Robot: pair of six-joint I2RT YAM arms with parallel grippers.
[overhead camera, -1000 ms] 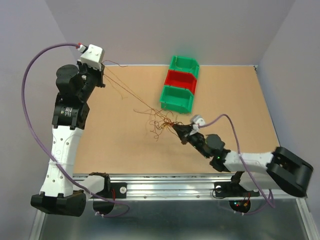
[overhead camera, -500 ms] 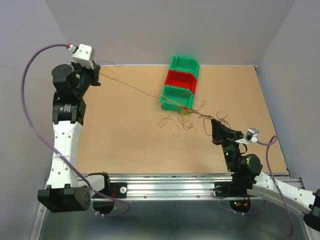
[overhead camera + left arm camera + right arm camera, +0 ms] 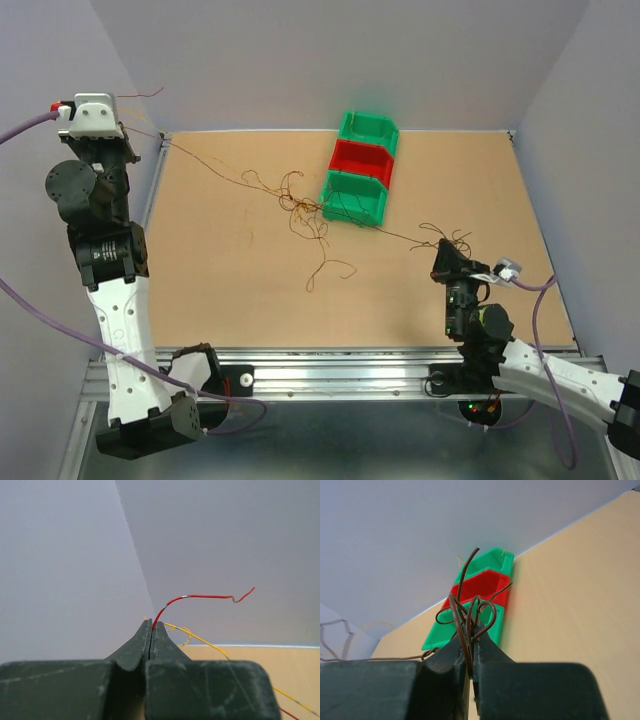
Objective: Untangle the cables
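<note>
**Two grippers pinch wire ends, with the tangle strung between them**

Two arms reach toward opposite corners of the table (image 3: 230, 270) in the top view. The left gripper (image 3: 122, 148) is raised at about 10 o'clock, just off the table's far-left corner and close to the wall (image 3: 60, 60). The right gripper (image 3: 442, 255) sits at about 4 o'clock, well above the board.

The cables (image 3: 300, 205) run as a thin line from one gripper to the other. Their main knot of loose curls lies just to the 11 o'clock side of the table's middle, at 9 o'clock from the near green bin (image 3: 355, 198). One curly tail trails from the knot toward 6 o'clock. The line passes the near green bin's front edge, but whether it touches the edge cannot be told. Toward 12 o'clock from that bin stand the red bin (image 3: 360, 157) and the far green bin (image 3: 368, 130), the three touching in a row.

In the left wrist view the fingers (image 3: 137, 647) are pressed together. A red wire (image 3: 200, 596) rises from their tips and bends toward 3 o'clock. A yellow wire (image 3: 200, 638) leaves the same tips toward 4 o'clock.

In the right wrist view the jaws are closed on a bunch of brown wires (image 3: 469, 605). These loop up toward 12 o'clock in front of the bins, and one strand leads off toward 9 o'clock.
</note>
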